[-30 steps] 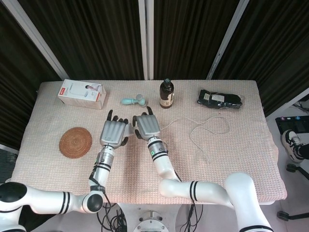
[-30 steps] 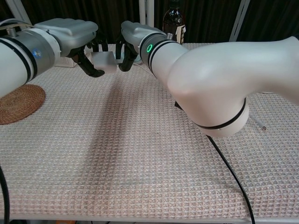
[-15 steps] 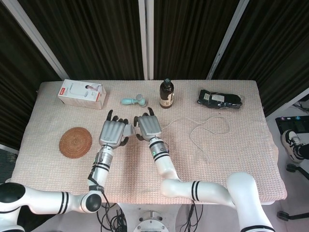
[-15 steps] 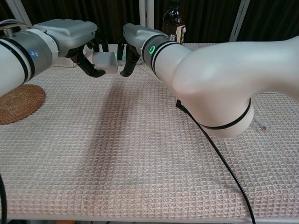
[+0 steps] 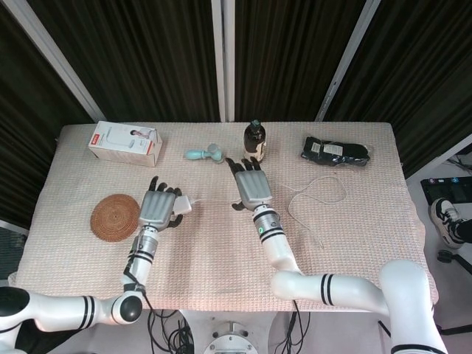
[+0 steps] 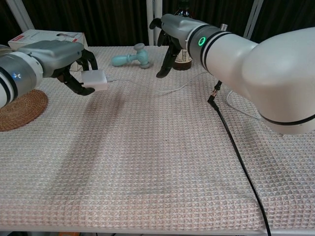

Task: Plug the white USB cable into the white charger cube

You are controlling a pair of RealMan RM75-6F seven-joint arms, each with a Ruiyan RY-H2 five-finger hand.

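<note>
My left hand (image 5: 156,207) (image 6: 55,58) grips the white charger cube (image 5: 182,205) (image 6: 94,78) a little above the cloth, left of centre. A thin white USB cable (image 5: 318,193) (image 6: 173,89) leaves the cube's right face and runs right along the cloth. It passes under my right hand and ends in a loose loop at the right. The plug end sits at the cube's face; the joint is too small to make out. My right hand (image 5: 251,189) (image 6: 178,30) hovers in front of the bottle with fingers spread downward, holding nothing.
A brown bottle (image 5: 254,142) stands just behind my right hand, with a teal handheld gadget (image 5: 204,154) to its left. At the back left lies a white box (image 5: 125,143), and a woven coaster (image 5: 116,217) lies beside my left hand. A black pouch (image 5: 335,152) is at the back right.
The hands have drawn apart. My left hand carried the cube left and nearer with the cable trailing from it. My right hand released and moved right toward the bottle.
</note>
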